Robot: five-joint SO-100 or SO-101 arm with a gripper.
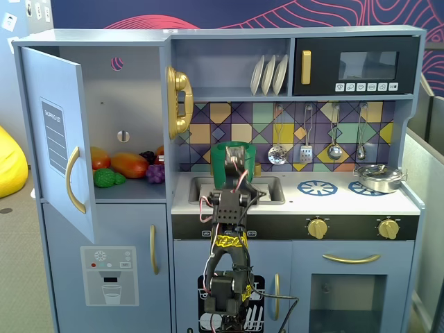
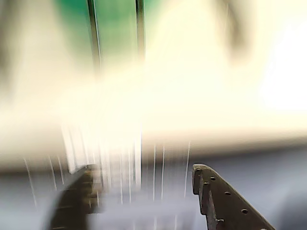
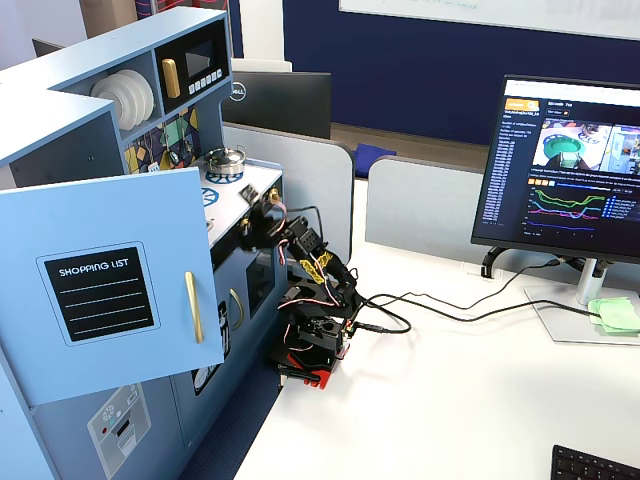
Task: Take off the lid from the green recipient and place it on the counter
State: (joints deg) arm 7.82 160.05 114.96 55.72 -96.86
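Note:
The green recipient stands in the grey sink. Its mouth shows a round green top; I cannot tell the lid from the rim. My gripper is raised in front of the recipient and covers its middle. The wrist view is smeared by motion. It shows a green blur at the top and my gripper below, its two fingers wide apart with nothing between them. In the side fixed view my gripper is at the counter's edge and the recipient is hidden.
A steel pot sits on the right burner print, and a bare blue burner print lies left of it. The cupboard door stands open at the left with toy food inside. Utensils hang on the back wall.

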